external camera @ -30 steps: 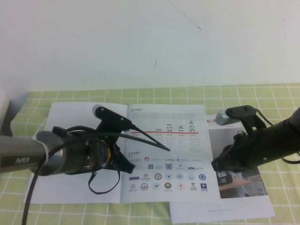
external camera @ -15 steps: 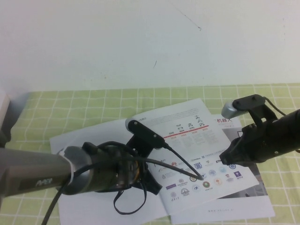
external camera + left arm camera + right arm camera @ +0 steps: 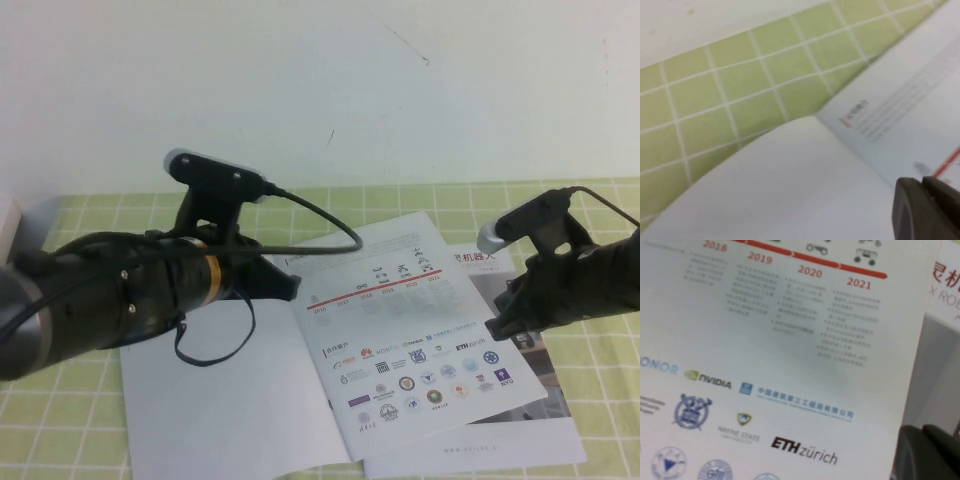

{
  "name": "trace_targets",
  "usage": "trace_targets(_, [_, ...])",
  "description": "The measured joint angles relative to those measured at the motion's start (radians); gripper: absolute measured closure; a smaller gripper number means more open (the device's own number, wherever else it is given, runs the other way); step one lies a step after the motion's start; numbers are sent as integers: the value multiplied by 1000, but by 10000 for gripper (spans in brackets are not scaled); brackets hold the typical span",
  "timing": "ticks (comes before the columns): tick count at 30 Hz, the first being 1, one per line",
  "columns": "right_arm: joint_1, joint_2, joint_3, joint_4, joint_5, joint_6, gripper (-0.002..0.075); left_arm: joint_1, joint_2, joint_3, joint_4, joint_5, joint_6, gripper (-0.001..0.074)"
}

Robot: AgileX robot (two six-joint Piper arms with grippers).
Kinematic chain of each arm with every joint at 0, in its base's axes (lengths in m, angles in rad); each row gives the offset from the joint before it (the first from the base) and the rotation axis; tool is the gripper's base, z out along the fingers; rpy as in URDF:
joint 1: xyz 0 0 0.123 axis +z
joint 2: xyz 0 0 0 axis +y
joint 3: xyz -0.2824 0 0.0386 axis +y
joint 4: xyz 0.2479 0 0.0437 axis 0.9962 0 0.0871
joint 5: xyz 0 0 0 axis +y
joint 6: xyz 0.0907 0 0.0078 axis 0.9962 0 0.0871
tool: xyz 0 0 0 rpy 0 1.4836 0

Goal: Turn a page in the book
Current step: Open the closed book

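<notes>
The book (image 3: 410, 330) lies open and turned at an angle on the green checked cloth. Its right-hand sheet (image 3: 790, 340) shows a red timeline and rows of logos. The page (image 3: 220, 400) lies flat on the left with its plain white back up, and it also covers the lower part of the left wrist view (image 3: 790, 190). My left gripper (image 3: 288, 286) hovers above the spine's far end, shut and empty, with dark fingers (image 3: 910, 210) pressed together. My right gripper (image 3: 496, 327) sits at the book's right edge, shut, fingers (image 3: 920, 455) beside the paper. I cannot tell whether it touches the sheet.
A second booklet (image 3: 500, 445) with a grey photo cover lies partly under the book at the right. The green checked cloth (image 3: 70, 420) covers the table up to the white wall. A pale object (image 3: 8, 225) stands at the far left edge.
The book has swung round to an angle and its white left leaf now lies flat. My left arm has lifted. The right gripper stayed near the book's right edge.
</notes>
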Motion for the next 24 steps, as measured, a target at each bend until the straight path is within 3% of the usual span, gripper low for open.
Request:
trace_targets(7, [0, 55, 0, 0, -50, -41, 728, 109, 65, -6, 7, -57, -40, 738])
trace_targets(15, [27, 57, -33, 0, -54, -109, 729, 109, 80, -8, 8, -110, -41, 738])
trace_targets(24, [77, 138, -250, 0, -66, -216, 729, 109, 121, -8, 8, -114, -43, 738])
